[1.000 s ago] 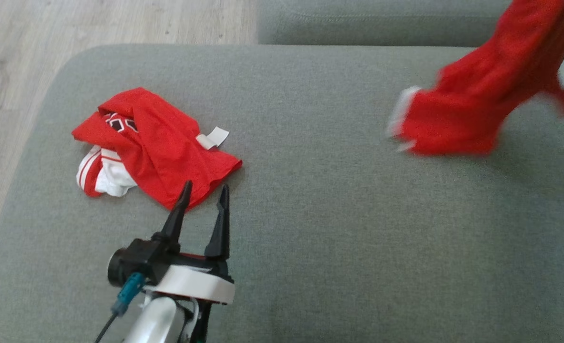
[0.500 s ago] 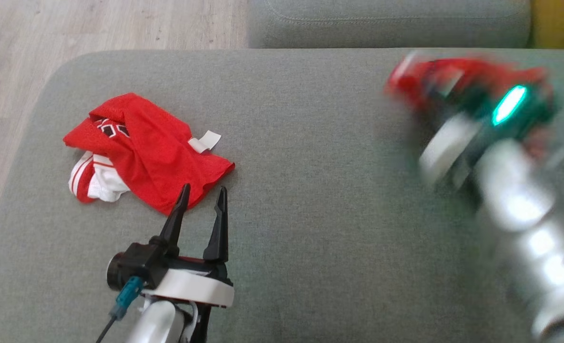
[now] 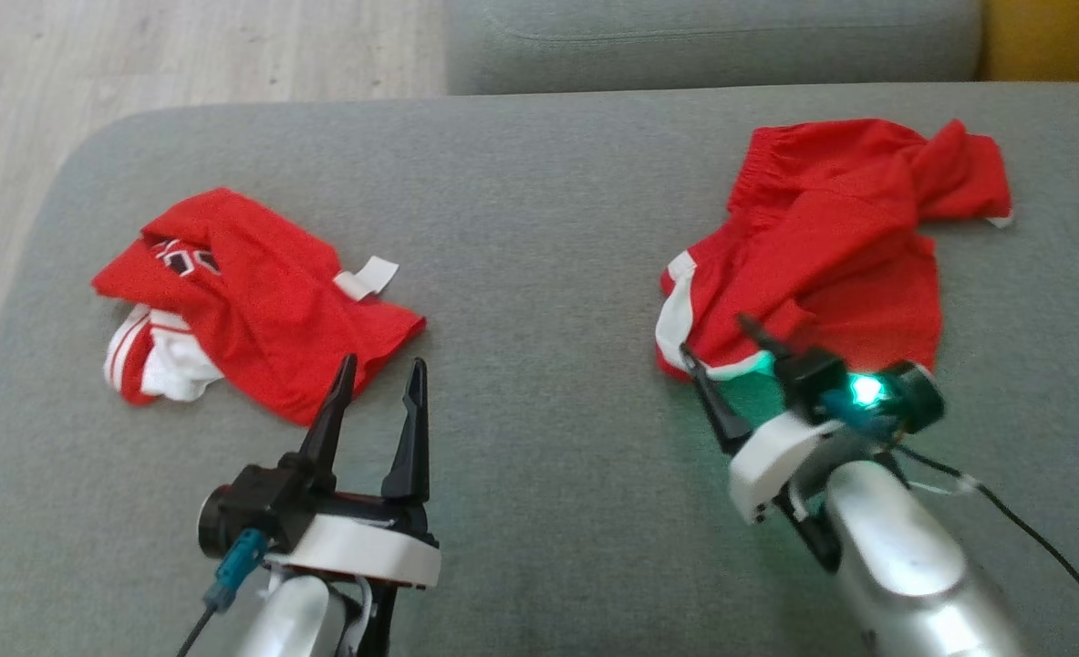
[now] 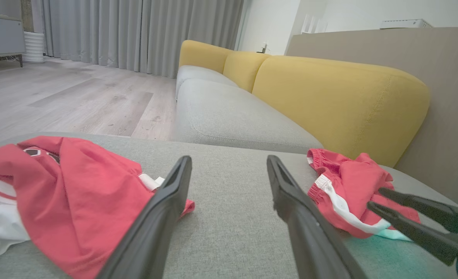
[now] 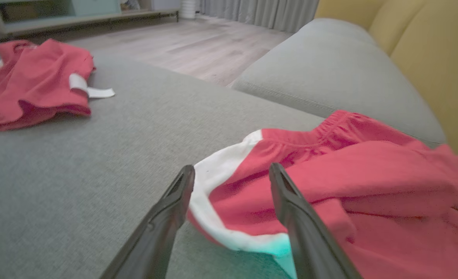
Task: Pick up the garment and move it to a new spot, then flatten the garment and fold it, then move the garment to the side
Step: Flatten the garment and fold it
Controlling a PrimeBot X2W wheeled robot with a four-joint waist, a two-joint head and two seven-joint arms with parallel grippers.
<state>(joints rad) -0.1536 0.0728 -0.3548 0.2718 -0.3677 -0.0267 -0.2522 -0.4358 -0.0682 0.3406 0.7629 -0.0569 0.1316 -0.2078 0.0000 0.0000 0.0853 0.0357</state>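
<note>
Head view: the red shorts point(image 3: 831, 246) lie crumpled on the right part of the grey sofa seat point(image 3: 548, 228), with their elastic waistband on the far side. The right gripper point(image 3: 714, 336) sits at their white-trimmed near hem, its 2 fingers spread apart and clamping nothing. The left gripper point(image 3: 384, 362), also spread wide and empty, points at a rumpled red-and-white jersey point(image 3: 256, 292) lying well apart from the shorts, on the seat's left.
</note>
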